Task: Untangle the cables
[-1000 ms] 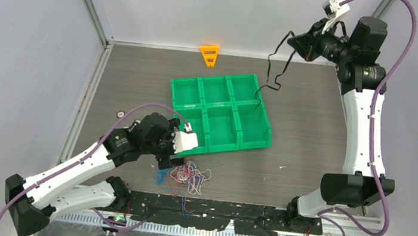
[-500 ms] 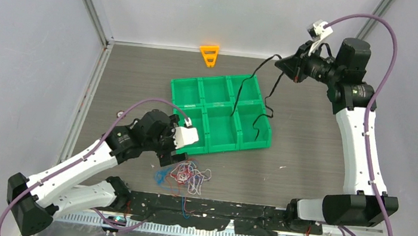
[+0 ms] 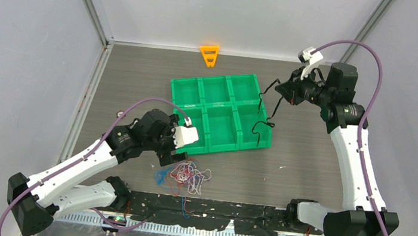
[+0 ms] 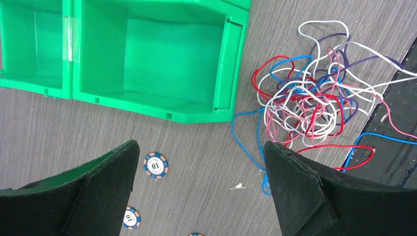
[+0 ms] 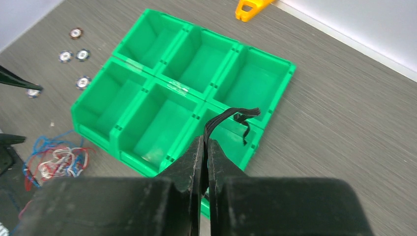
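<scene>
My right gripper [image 5: 204, 141] pinches the black cable [image 5: 231, 114], which trails ahead of its tips over the green tray [image 5: 246, 83], while the tangle [image 4: 305, 98] lies just right of my spread left gripper [image 4: 199, 147], the nearer arm.

Honestly the green tray [image 4: 147, 104] is just smooth moulded plastic with a bit of gloss, light bouncing off its walls. The table [image 4: 59, 118] looks like grey wood-grain laminate, matt, with a fine streaky texture. The cables [image 4: 305, 103] have thin plastic jackets with a slight sheen, though the black cable [image 5: 231, 114] reads duller. On the left gripper [image 4: 200, 147] the fingers [image 4: 305, 191] are matt black, kinda grainy and rough at the edges. The chips [image 4: 156, 164] look smooth and printed, and the arm shells [image 3: 358, 154] are glossy white plastic.
</scene>
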{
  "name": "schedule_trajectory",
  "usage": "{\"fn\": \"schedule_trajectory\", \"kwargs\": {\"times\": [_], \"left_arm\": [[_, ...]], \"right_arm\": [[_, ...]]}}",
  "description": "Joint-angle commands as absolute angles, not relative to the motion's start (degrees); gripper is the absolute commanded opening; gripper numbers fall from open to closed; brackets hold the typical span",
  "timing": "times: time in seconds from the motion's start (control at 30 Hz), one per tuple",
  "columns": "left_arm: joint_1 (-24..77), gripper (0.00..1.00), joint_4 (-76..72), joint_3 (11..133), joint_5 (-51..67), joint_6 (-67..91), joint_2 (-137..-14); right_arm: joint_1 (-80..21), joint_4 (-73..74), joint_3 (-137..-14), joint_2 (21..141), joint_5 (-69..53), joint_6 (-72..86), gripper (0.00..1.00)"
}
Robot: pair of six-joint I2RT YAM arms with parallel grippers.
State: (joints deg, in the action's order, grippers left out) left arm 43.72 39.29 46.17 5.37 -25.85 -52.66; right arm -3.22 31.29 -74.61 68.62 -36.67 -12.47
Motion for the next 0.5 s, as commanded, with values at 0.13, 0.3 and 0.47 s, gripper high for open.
{"fn": "schedule_trajectory", "kwargs": {"times": [0.13,0.3,0.47], "left_arm": [[43.02,0.99,36.46,46.24,5.47,-25.27,-52.88],[42.98,1.0,36.92,46.7,5.65,-25.27,-53.85],[42.68,1.0,36.83,47.2,5.51,-25.65,-54.79]], "right_arm": [[-3.92,34.78,-68.06,65.33,-36.16,-17.69,0.05],[-4.94,29.88,-70.01,69.78,-36.25,-14.73,0.05],[-6.94,25.15,-78.63,77.2,-35.52,-11.7,0.05]]}}
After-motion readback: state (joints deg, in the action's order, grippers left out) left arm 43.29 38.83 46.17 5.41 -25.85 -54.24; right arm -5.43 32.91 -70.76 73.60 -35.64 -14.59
